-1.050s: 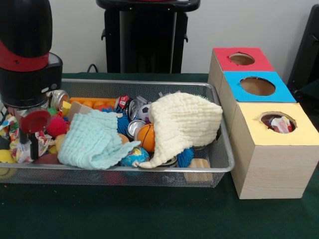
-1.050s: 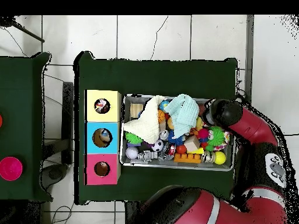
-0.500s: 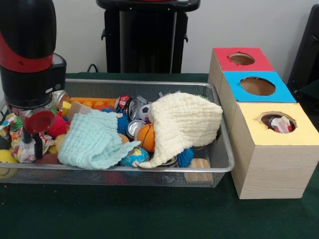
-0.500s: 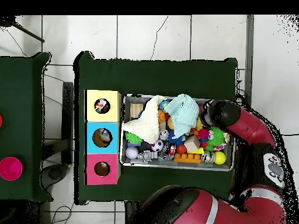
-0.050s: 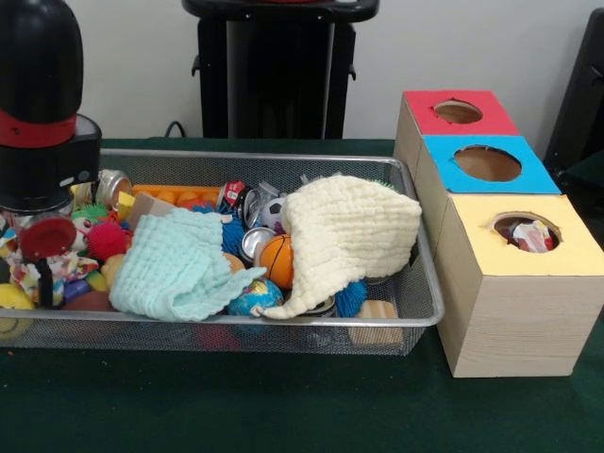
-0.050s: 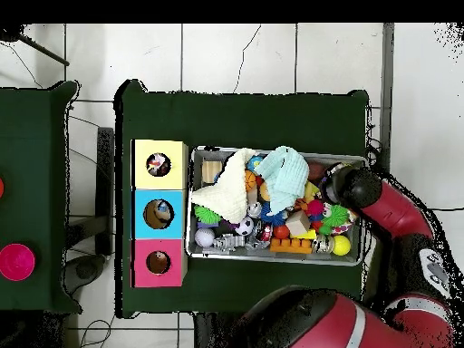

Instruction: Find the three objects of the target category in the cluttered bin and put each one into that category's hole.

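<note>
A wire mesh bin [image 5: 283, 323] holds a jumble of toys, cans and cloths. A mint cloth [image 5: 175, 269] and a cream cloth [image 5: 349, 231] cover much of it. Around them show an orange ball [image 5: 276, 260], a globe ball [image 5: 255, 297], a soccer ball [image 5: 272, 211], crushed cans [image 5: 236, 198] and a pink spiky ball [image 5: 106, 239]. My gripper [image 5: 42, 283] hangs low over the bin's left end, above a crumpled wrapper [image 5: 61, 269]. From overhead the gripper [image 6: 347, 186] is at the bin's [image 6: 272, 261] right end. It is open.
Three wooden boxes stand in a row right of the bin, topped red [image 5: 425, 111], blue [image 5: 444, 165] and yellow [image 5: 472, 226], each with a round hole. Crumpled paper shows inside the yellow hole [image 5: 526, 232]. A wooden block [image 5: 376, 321] lies in the bin's front right corner.
The arm has shifted left in the front view, out toward the bin's end wall, after a small move inward half a second ago. The bin's contents have shifted near the gripper.
</note>
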Motion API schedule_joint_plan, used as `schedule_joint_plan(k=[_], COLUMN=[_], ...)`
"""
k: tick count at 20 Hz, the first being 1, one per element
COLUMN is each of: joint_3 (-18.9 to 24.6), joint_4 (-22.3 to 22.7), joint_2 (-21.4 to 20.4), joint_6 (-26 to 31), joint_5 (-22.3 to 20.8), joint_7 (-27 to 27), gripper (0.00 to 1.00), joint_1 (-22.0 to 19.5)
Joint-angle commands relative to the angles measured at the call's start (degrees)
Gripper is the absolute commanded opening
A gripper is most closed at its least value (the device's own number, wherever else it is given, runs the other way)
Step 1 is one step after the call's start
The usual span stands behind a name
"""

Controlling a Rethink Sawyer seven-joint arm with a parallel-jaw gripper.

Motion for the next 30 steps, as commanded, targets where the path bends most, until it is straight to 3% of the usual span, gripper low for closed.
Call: schedule_joint_plan(k=[1, 4, 12, 17, 24, 27, 30], joint_3=[7.6, 9.0, 7.1, 6.5, 0.4, 0.4, -1.2], joint_4=[6.9, 7.1, 4.6, 4.7, 5.3, 2.2, -0.3], joint_2=[3.3, 3.3, 3.4, 2.3, -6.7, -7.2, -7.4], joint_6=[-4.2, -4.5, -0.9, -2.2, 7.3, 13.6, 16.5], joint_5=[-4.6, -5.0, -4.6, -3.6, 0.9, 1.9, 2.3], joint_7=[-0.8, -1.6, 0.8, 3.3, 11.1, 10.0, 10.7], gripper=[0.0, 0.0, 0.0, 0.0, 0.0, 0.0, 0.0], joint_1=[-3.2, -4.1, -1.4, 0.1, 7.3, 7.6, 9.0])
